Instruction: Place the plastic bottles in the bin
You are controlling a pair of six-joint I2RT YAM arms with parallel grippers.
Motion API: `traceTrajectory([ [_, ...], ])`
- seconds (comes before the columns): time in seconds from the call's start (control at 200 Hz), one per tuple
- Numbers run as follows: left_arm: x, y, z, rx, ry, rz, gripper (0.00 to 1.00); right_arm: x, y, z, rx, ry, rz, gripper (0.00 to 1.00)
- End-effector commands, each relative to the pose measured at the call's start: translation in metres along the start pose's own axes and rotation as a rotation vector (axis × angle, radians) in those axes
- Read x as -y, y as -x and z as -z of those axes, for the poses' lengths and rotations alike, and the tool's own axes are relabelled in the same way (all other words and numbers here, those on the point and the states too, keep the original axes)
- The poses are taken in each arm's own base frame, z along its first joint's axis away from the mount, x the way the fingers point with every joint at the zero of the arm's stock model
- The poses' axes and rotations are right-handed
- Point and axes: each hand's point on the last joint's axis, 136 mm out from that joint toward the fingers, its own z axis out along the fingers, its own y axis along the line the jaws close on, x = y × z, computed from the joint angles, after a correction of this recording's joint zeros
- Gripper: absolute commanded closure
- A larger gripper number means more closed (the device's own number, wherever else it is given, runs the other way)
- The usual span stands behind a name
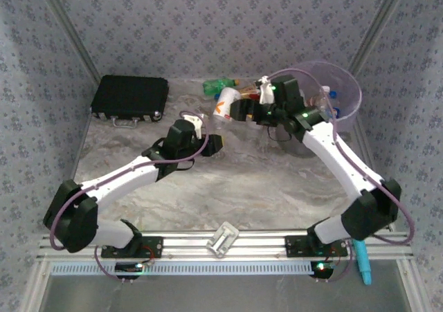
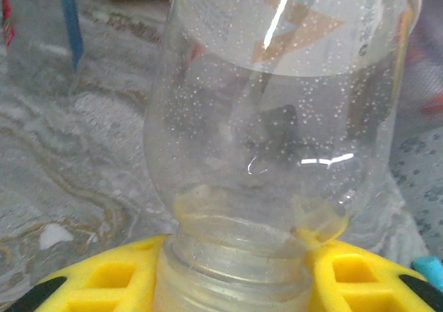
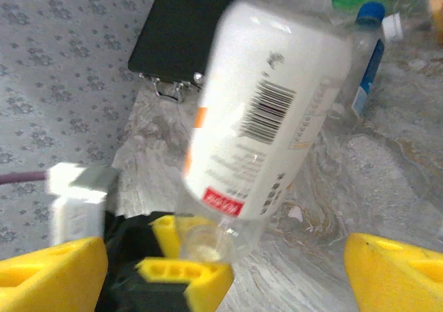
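1. Held bottle (image 3: 270, 111): one. It is a clear plastic cylinder with a rounded shoulder. A white wrap label carries a barcode, a red patch and orange marks, and fine droplets speckle the inner wall. The bottle is held over the rear middle of the tabletop (image 1: 228, 187), left of the bin and apart from it, with its neck toward the left arm.

2. Left tool (image 2: 235, 284): pressed together on the neck of the held bottle. One yellow ribbed finger (image 2: 104, 281) sits at each side, touching the plastic.

3. Right tool (image 3: 223, 270): spread wide. Its two yellow fingers (image 3: 394, 267) stand on either side of the held bottle, apart from it.

4. Other bottles on the tabletop: three show beyond the held one, near the back wall.
- One green bottle (image 1: 220, 86) lies on its side.
- One clear bottle (image 3: 367, 49) has a blue cap and a blue label.
- Of the third, a white cap (image 3: 393, 25) and part of an amber-brown body can be made out.

5. Bin (image 1: 354, 94): one. It is round, tapered and translucent pale purple, and stands at the far right corner of the tabletop. A blue cap and a white cap show within. The number of bottles inside cannot be told.

6. Black case (image 1: 130, 97): one. It is flat and rectangular with metal latches, and lies at the far left corner, well apart from the bin.

7. Tabletop surface: a grey marbled sheet.
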Motion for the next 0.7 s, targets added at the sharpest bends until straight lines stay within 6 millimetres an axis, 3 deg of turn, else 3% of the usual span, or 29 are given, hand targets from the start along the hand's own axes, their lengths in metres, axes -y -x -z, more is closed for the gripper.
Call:
traceTrajectory([
  [0.0,0.027,0.022,0.01,0.098,-0.09,0.001,0.62,-0.002,0.01,-0.017,0.018,-0.008,-0.021,0.09],
  [0.255,0.041,0.024,0.003,0.091,-0.121,-0.006,0.62,-0.014,0.002,-0.047,-0.033,0.059,-0.006,0.11],
  [0.435,0.047,0.024,0.0,0.087,-0.141,0.004,0.62,-0.011,0.006,-0.048,-0.032,0.04,0.007,0.2],
  [0.55,0.048,0.024,-0.001,0.081,-0.146,0.011,0.62,-0.013,0.009,-0.047,-0.032,0.046,0.016,0.34],
  [0.695,0.051,0.024,0.0,0.08,-0.158,0.014,0.6,-0.012,0.015,-0.039,-0.019,0.02,0.045,0.38],
])
